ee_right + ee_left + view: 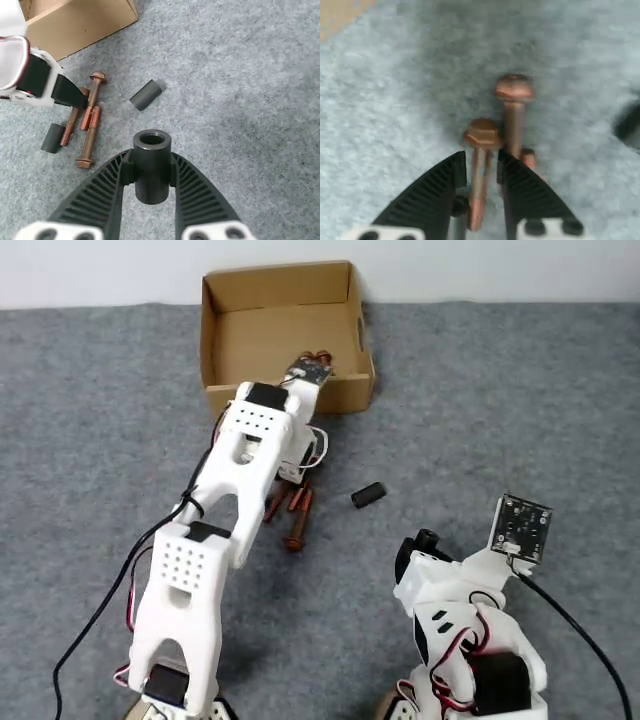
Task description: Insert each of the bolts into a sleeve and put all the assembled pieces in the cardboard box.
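Left end effector (481,157) straddles one bolt (481,136) at its shank, jaws open; closing squarely, clear of the neighbouring bolt (514,112), would serve best. Right end effector (151,161) clamps a sleeve (151,182).

Surface: you are working over a grey mat (520,390), fuzzy and fibrous, mottled light and dark grey. In the high view it runs out to the left, right and near edges. In both wrist views you see the same pile close up, coarse and speckled. Background: a plain white wall (100,270) stands along the far side. It meets the mat in one straight line, level across the view.
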Tool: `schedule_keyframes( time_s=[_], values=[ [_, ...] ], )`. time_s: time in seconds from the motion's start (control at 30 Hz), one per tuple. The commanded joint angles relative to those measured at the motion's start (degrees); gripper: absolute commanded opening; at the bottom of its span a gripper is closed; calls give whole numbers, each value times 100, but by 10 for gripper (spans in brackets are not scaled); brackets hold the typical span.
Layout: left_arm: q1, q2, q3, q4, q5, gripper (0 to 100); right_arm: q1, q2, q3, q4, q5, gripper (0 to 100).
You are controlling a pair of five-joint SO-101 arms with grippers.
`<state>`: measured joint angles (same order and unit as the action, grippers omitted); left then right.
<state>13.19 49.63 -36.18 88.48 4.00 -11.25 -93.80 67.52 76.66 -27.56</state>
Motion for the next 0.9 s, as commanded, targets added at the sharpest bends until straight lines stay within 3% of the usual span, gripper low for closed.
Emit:
schedule_keyframes(
  time_s=[0.0,0.3,0.43,0.53,0.87],
  values=[
    [-246,97,-400,53,-53,115,57,-48,-53,-127,44,8],
    [-281,387,-673,62,-53,112,57,-48,-53,-127,44,8],
    [-229,475,-655,62,-44,0,57,-48,-53,-127,44,8],
    [-176,440,-699,378,-18,3,57,-48,-53,-127,35,8],
    [79,-914,-1288,1196,396,3,22,-57,-70,-119,44,8]
  ],
)
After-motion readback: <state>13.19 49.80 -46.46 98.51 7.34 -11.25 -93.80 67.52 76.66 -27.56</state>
